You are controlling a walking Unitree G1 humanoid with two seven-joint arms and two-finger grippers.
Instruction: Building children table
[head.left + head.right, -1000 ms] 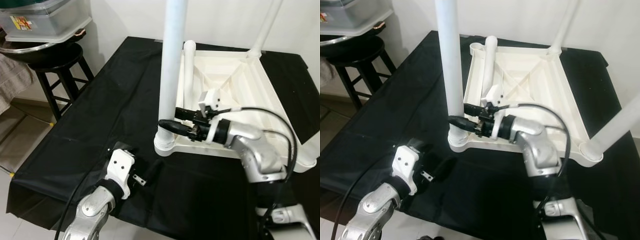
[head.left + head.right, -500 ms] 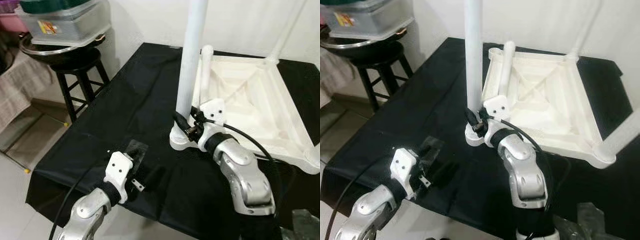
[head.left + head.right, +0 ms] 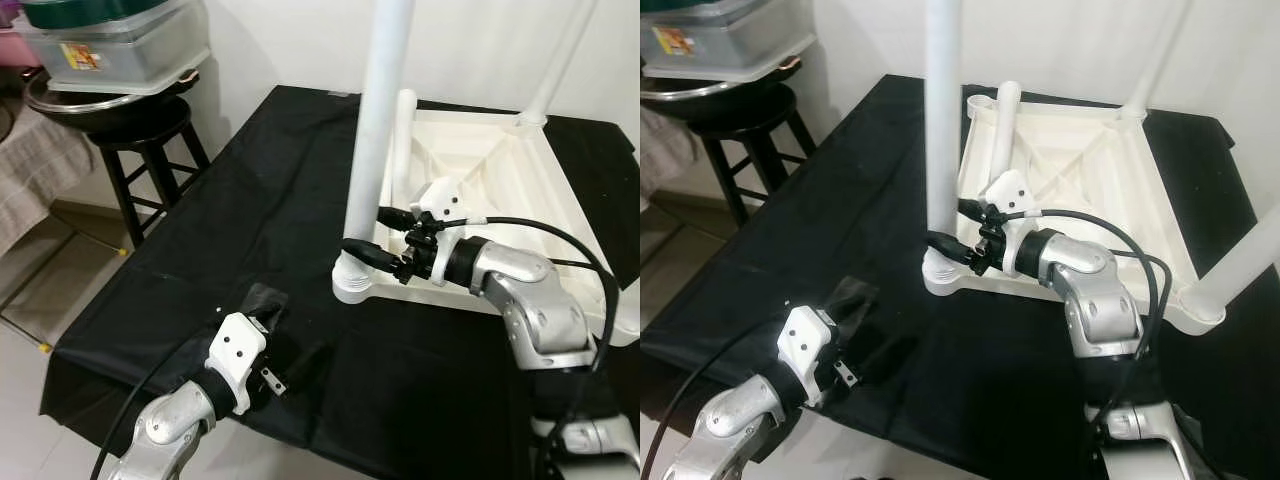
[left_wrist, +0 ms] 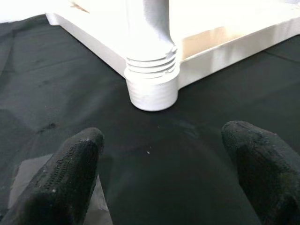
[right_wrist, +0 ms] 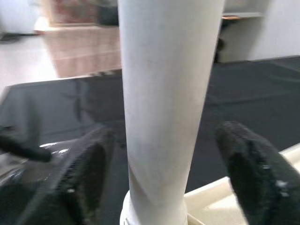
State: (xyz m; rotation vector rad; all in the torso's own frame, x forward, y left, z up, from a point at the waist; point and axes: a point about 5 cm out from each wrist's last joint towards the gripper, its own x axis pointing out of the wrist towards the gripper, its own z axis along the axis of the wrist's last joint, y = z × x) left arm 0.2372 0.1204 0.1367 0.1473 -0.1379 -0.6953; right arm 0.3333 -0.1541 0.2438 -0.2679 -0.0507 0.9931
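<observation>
The white children's table (image 3: 560,250) lies upside down on the black cloth. One white leg (image 3: 378,130) stands upright in its near left corner socket (image 3: 352,280). My right gripper (image 3: 374,234) is open, with one black finger on each side of this leg just above the socket. In the right wrist view the leg (image 5: 168,108) stands between the fingers (image 5: 248,168) with gaps on both sides. A loose leg (image 3: 402,135) lies inside the tabletop. My left gripper (image 4: 164,178) is open and low over the cloth, facing the socket (image 4: 152,84) from a short way off.
More legs stand at the far corner (image 3: 560,60) and the near right corner (image 3: 1250,255). A clear plastic wrapper (image 3: 262,300) lies by my left wrist. A black stool (image 3: 130,140) at the left carries a metal bowl and plastic containers (image 3: 110,45). The cloth's front edge is close.
The head view has shifted. My right forearm has swung out to the right; its fingers still straddle the base of the upright leg. The left arm stays low over the cloth.
</observation>
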